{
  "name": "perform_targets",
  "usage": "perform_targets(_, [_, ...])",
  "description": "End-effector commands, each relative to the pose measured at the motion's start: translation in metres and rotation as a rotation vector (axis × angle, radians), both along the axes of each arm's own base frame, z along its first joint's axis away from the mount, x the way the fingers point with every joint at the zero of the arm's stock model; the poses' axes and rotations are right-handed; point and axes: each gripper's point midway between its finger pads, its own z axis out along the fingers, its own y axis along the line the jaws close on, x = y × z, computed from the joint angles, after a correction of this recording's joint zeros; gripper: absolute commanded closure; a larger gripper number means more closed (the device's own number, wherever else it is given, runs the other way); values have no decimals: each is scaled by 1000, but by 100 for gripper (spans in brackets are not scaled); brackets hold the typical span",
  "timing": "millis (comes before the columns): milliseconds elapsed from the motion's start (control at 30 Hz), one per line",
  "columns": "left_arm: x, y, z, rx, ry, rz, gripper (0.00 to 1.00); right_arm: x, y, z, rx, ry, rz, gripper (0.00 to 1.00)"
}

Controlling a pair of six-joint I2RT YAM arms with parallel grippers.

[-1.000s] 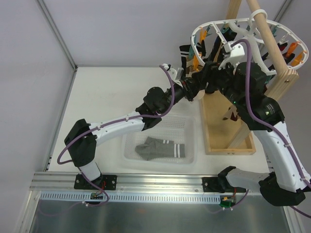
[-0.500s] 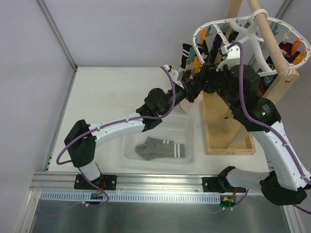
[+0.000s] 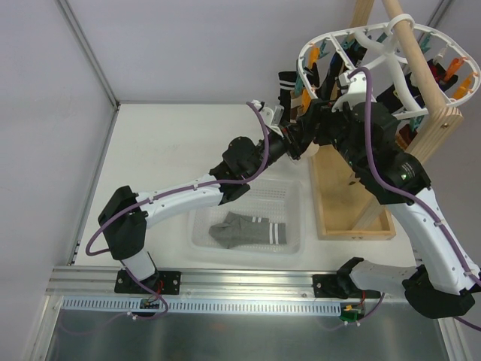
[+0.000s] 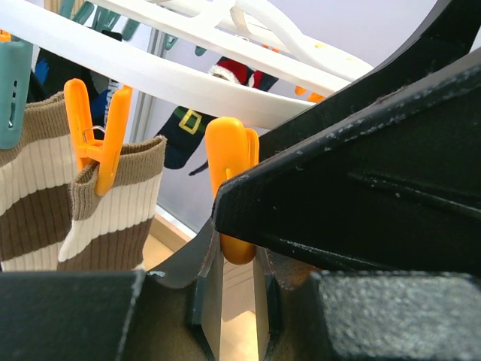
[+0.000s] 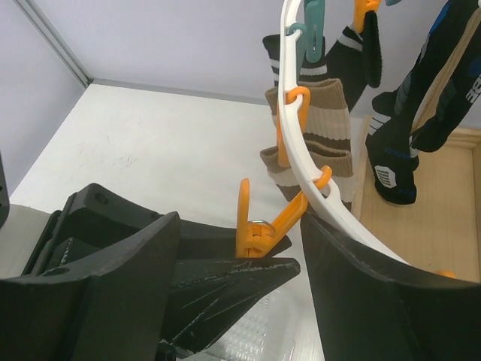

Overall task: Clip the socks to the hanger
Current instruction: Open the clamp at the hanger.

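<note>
The task is looking barely begun. The hanger [image 5: 291, 143], a large white plastic oval ring with cross spokes and small orange and teal clips, is hanging from a wooden pole frame [image 3: 421, 68] at the table's far right. Other socks are already hanging from it, dark ones and a brown-and-cream striped one [image 5: 319, 113], but no grey sock is showing on it.

Both arms are reaching up to the ring's near-left edge. The right gripper [image 5: 299, 244] is holding its jaws well apart, straddling the ring and one clip; whether it is pressing the clip cannot be told. The left gripper [image 3: 297, 139] is showing only a narrow gap and is pinching the same clip.

A clear plastic basket [image 3: 299, 214] is sitting on the table between the arms. Inside it two grey socks are lying flat, overlapping, short, with two white stripes near the cuff, waiting to be clipped.

The orange clip [image 5: 259, 222] is hanging from the ring with its prongs spread in a V.
</note>
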Motion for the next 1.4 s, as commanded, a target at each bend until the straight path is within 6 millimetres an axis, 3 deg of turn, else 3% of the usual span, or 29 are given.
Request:
perform_targets(0, [-31, 18, 63, -146, -98, -68, 100, 15, -38, 20, -5, -90, -201, 30])
perform_targets(400, [-36, 22, 59, -186, -120, -74, 100, 27, -34, 17, 4, -89, -231, 43])
perform_targets(700, [-44, 17, 55, -197, -116, -132, 100, 32, -38, 19, 21, -99, -275, 44])
perform_targets(867, [-47, 18, 56, -210, -116, -145, 100, 35, -43, 18, 23, -93, -319, 36])
perform_targets(967, [-48, 18, 56, -218, -113, -150, 100, 37, -45, 15, 29, -88, -339, 37])
perform_targets(1200, [-46, 15, 51, -219, -108, -156, 100, 35, -52, 21, 64, -107, -377, 51])
perform_targets(1367, [-45, 11, 47, -210, -105, -156, 100, 34, -52, 21, 71, -111, -376, 71])
